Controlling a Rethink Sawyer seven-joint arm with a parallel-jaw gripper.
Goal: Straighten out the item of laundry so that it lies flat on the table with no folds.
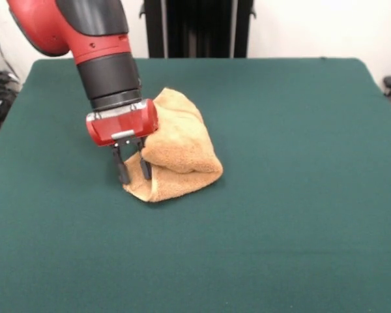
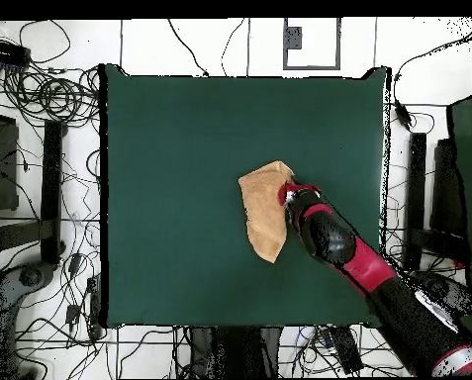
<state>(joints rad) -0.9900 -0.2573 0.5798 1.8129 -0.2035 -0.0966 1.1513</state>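
Observation:
The item of laundry point(image 1: 182, 147) is a golden-tan towel, folded over on itself in a bunched, rumpled heap left of the middle of the green table point(image 1: 300, 208). My gripper point(image 1: 133, 171) stands at the heap's left edge with its tips down at the table. Its two black fingers point(image 1: 122, 171) are apart, one clear of the cloth and the other against the towel's edge, so it looks open. Seen from overhead, the towel point(image 2: 262, 213) is a narrow folded strip on the table point(image 2: 180, 148), and the red gripper point(image 2: 289, 193) head sits on its right side and hides the fingers.
The red and black arm point(image 2: 378, 277) reaches in over the table's right side in the overhead view. Cables point(image 2: 51, 94) and black stands point(image 2: 51, 188) lie on the floor round the table. A dark frame point(image 1: 199, 26) stands behind the far edge.

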